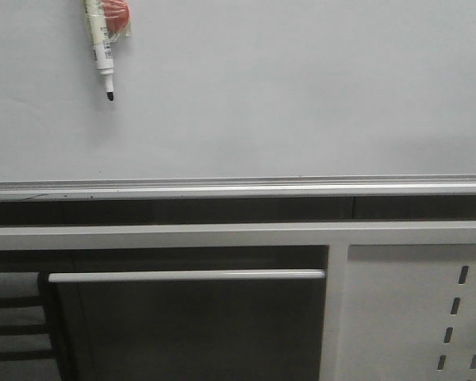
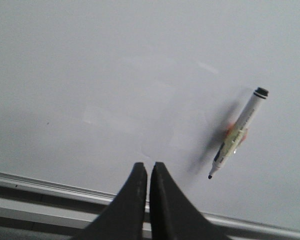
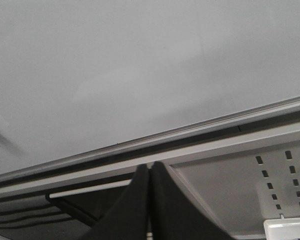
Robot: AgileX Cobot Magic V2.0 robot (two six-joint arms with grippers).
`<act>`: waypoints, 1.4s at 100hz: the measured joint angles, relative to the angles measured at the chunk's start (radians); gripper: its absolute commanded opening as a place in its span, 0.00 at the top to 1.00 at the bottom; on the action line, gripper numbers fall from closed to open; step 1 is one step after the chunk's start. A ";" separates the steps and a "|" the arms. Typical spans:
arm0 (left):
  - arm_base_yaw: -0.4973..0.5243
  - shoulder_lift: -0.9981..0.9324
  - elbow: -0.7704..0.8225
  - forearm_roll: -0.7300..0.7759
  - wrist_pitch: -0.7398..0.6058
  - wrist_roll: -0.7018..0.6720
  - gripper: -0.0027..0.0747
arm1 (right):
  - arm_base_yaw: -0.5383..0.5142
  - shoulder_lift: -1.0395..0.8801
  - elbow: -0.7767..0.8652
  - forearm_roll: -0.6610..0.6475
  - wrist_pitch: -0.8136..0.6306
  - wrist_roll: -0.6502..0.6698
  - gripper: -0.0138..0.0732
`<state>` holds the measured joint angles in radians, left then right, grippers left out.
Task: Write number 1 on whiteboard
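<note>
No stroke is seen anywhere on the whiteboard (image 1: 285,95): its pale surface is blank in all three views, so the number 1 is not yet written, and the task is judged to be at its very start.

A white marker (image 1: 101,49) with a black tip is seen against the board near its upper left part in the front view, tip pointing down, with a small red-orange piece (image 1: 115,17) just beside its barrel; it appears to be stuck to the board, though how it is held cannot be told. The same marker (image 2: 238,132) is caught in the left wrist view, apart from the left pincer (image 2: 148,172), whose fingers are pressed together with nothing between them. The right pincer (image 3: 149,172) is likewise clenched on nothing, lower down, before the silver rail (image 3: 155,140) and the perforated panel (image 3: 270,175).

Everything is left to do: the marker has to be taken, brought tip-first to the board, and a vertical line drawn.
</note>
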<state>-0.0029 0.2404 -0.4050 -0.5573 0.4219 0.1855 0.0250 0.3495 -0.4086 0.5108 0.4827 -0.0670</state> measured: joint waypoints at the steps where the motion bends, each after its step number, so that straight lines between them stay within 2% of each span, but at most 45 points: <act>1: 0.000 0.008 -0.008 0.004 0.016 0.006 0.99 | 0.000 0.019 -0.008 -0.005 0.005 0.000 0.89; 14: 0.000 0.120 -0.122 0.018 0.136 0.032 0.99 | 0.000 0.150 -0.109 -0.025 0.045 -0.002 0.89; 30: 0.000 0.200 -0.161 -0.005 0.209 0.107 0.98 | 0.000 0.249 -0.159 -0.034 0.125 -0.017 0.88; 34: 0.000 0.218 -0.163 -0.035 0.221 0.147 0.96 | 0.000 0.266 -0.170 -0.034 0.143 -0.033 0.85; 42: 0.000 0.255 -0.165 -0.104 0.251 0.235 0.81 | 0.000 0.289 -0.201 -0.034 0.172 -0.073 0.71; 52: 0.000 0.306 -0.165 -0.200 0.276 0.330 0.57 | 0.000 0.305 -0.226 -0.031 0.198 -0.091 0.43; 59: 0.000 0.339 -0.165 -0.273 0.278 0.392 0.46 | 0.000 0.309 -0.232 -0.028 0.201 -0.098 0.36; 96: 0.000 0.500 -0.165 -0.764 0.260 0.850 0.52 | 0.000 0.314 -0.232 -0.011 0.203 -0.100 0.36; 108: -0.017 0.564 -0.167 -0.862 0.243 0.963 0.52 | 0.000 0.314 -0.232 -0.009 0.203 -0.100 0.36; 124: -0.134 0.675 -0.182 -0.937 0.179 1.068 0.54 | 0.000 0.314 -0.232 -0.007 0.203 -0.100 0.36; 140: -0.300 0.772 -0.232 -0.957 -0.023 1.148 0.55 | 0.000 0.314 -0.232 -0.007 0.203 -0.100 0.36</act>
<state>-0.3028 1.0124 -0.6368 -1.5146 0.3989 1.3336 0.0250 0.6632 -0.6407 0.5036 0.6855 -0.1672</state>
